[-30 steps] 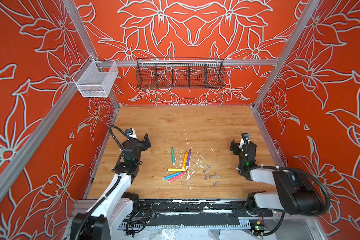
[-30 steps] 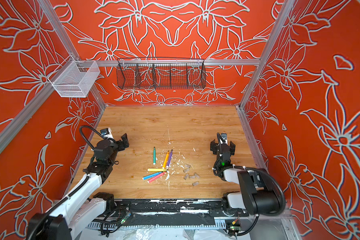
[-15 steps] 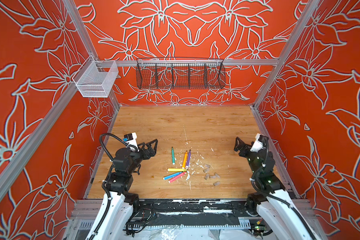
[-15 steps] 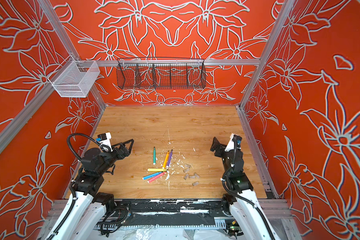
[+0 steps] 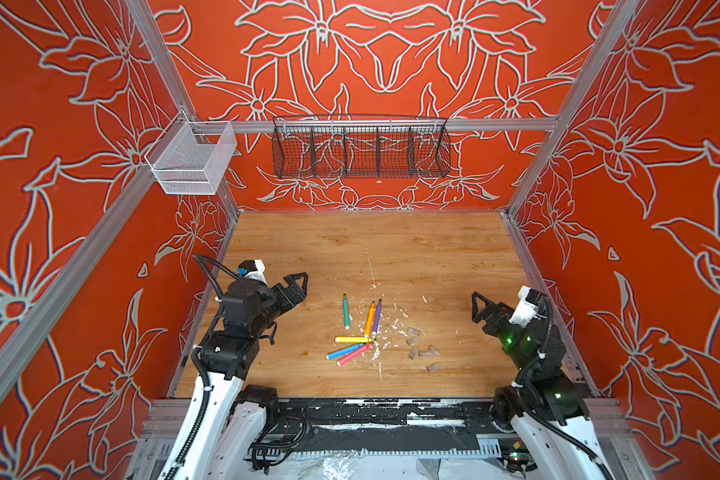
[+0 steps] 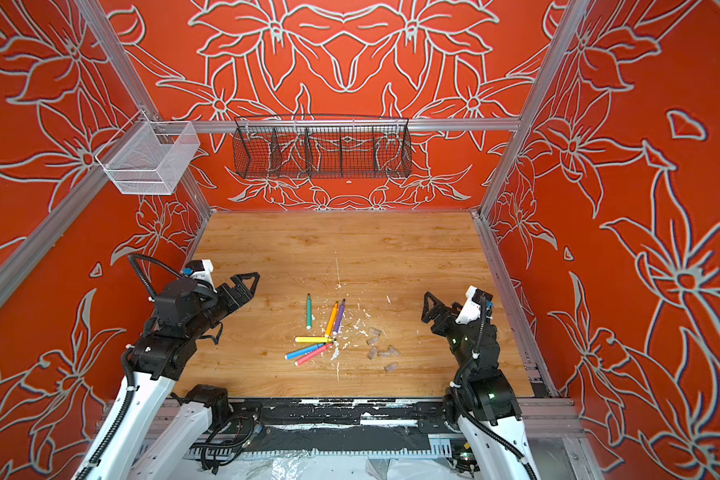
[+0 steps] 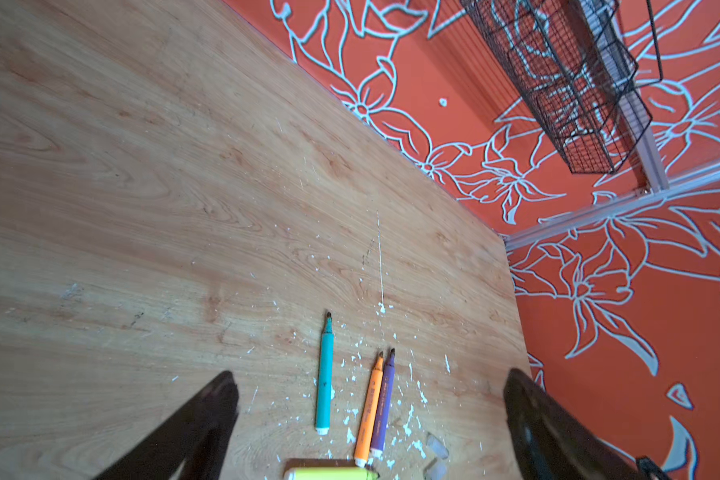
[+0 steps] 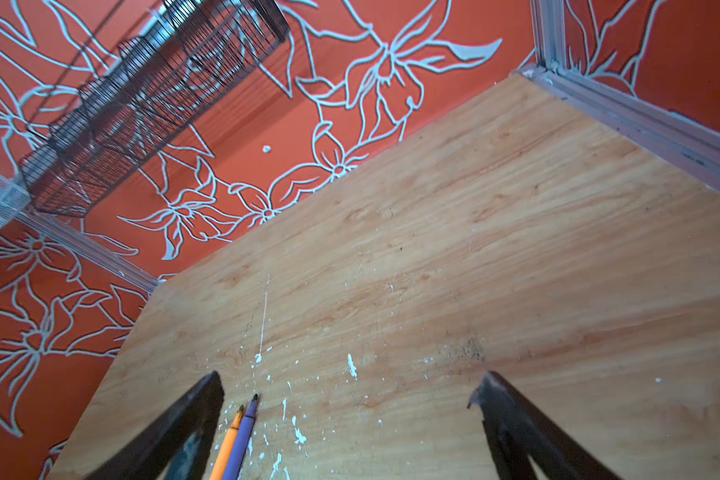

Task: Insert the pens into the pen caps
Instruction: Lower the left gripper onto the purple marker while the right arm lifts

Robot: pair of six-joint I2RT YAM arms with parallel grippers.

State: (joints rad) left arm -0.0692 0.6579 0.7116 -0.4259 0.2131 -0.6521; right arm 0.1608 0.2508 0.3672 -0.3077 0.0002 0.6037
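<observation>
The left gripper (image 5: 300,287) stands wide open, holding nothing, well left of the pens (image 5: 352,339); the green pen (image 7: 324,386) lies beyond its fingers, not between them. The right gripper (image 5: 476,308), equally wide and empty, hangs well right of the pens. The caps (image 5: 425,353) lie loose on the table (image 5: 391,249) just right of the pens, between them and the right gripper.

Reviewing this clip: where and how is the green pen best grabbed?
Probably mid-barrel on the green pen, coming straight down from above with the jaws across its width. It lies flat and alone, nib pointing away from the robot, clear of the other pens.
</observation>
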